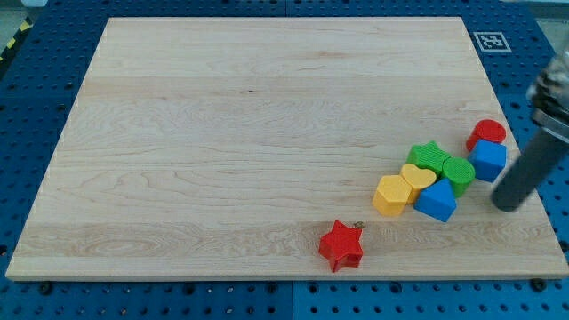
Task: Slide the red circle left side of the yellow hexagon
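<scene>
The pale wooden tabletop [222, 133] carries a red star [341, 245] near the view's bottom edge and, toward the view's right, a tight cluster: yellow hexagon [390, 195], yellow heart [417, 178], green star [428, 157], green circle [459, 171], two blue blocks [436, 202] [488, 161] and red circle [487, 132].

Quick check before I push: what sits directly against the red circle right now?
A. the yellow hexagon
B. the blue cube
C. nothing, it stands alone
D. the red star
B: the red circle at the view's right touches the blue cube just below it; the yellow hexagon lies well to the view's left, and my tip is right of the cluster.
</scene>
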Robot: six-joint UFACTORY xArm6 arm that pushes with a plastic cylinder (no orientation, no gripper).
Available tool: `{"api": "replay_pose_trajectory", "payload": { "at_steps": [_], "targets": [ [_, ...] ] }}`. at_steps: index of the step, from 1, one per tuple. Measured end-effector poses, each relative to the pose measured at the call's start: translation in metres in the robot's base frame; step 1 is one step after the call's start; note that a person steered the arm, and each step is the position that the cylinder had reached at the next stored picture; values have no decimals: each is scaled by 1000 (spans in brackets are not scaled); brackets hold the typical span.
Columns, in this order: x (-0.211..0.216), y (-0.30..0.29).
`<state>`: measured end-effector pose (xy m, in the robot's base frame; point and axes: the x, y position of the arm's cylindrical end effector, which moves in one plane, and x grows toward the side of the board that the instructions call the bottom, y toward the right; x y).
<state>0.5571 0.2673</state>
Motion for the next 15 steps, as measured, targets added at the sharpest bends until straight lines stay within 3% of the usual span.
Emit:
{"api": "replay_pose_trajectory", "payload": {
  "at_steps": [1, 3, 4, 8, 11, 12, 13, 15],
  "targets": [
    [0, 46],
    [-90, 55],
    [-90, 47],
    [-117, -95],
    [-117, -258],
    [-131, -272],
    [-176, -260],
    [-128, -215]
  ]
}}
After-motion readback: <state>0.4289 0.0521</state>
